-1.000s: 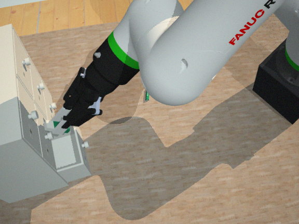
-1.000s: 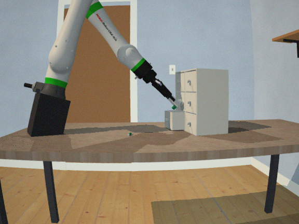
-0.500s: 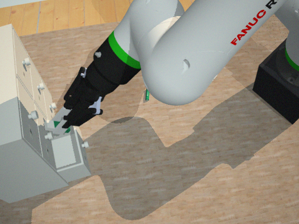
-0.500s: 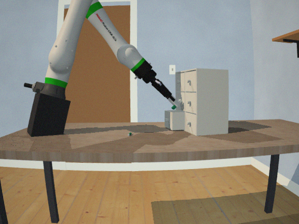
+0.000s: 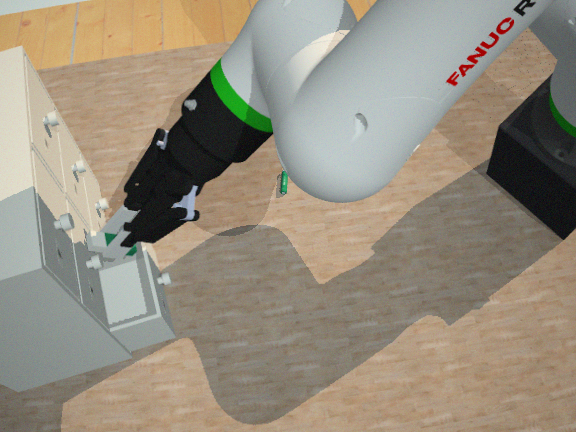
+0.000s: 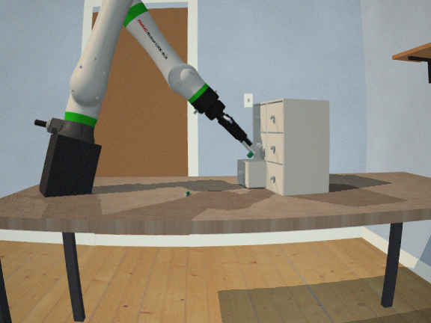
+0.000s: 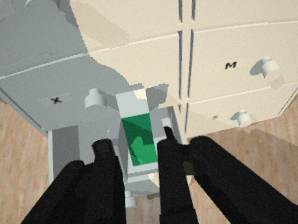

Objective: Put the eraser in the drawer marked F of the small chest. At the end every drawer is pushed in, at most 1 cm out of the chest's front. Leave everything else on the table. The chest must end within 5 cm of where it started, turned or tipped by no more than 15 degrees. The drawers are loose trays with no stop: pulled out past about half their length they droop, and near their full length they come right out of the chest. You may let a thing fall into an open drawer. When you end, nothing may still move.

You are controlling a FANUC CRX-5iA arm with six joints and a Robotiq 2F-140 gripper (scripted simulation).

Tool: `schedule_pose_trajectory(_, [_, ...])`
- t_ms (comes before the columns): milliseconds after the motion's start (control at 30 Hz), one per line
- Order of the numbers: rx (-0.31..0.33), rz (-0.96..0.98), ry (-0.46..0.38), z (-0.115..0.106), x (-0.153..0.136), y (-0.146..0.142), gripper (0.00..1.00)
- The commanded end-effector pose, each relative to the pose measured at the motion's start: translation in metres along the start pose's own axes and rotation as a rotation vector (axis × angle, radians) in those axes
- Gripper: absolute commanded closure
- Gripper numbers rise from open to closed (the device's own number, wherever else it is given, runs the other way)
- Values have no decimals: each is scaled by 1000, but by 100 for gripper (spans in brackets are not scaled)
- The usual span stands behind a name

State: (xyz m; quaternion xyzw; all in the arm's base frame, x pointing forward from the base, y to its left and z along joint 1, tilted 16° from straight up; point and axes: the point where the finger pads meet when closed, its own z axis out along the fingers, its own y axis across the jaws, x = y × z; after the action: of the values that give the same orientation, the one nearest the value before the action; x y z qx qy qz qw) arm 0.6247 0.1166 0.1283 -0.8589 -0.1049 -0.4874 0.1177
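Note:
The small chest [image 5: 40, 200] stands at the table's left; it also shows in the exterior view [image 6: 295, 146]. One bottom-row drawer [image 5: 132, 295] is pulled out and its tray looks empty; its letter is hidden. My gripper [image 5: 131, 239] is shut on the eraser [image 5: 112, 239], a white block with a green band. It holds the eraser tilted above the inner end of the open drawer [image 6: 251, 173], close to the chest's front. In the wrist view the eraser [image 7: 141, 139] sits between my fingers, its far end near a drawer knob [image 7: 95, 99].
A small green item [image 5: 284, 182] lies on the table under my arm; it also shows in the exterior view [image 6: 186, 193]. The robot's black base [image 5: 540, 165] stands at the right. The other drawers, one marked M [image 7: 230, 66], look pushed in.

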Motion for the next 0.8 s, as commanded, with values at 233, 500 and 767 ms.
schedule_pose_trajectory(233, [0,0,0,0,0,0,79])
schedule_pose_trajectory(500, [0,0,0,0,0,0,0])
schedule_pose_trajectory(767, [0,0,0,0,0,0,0])
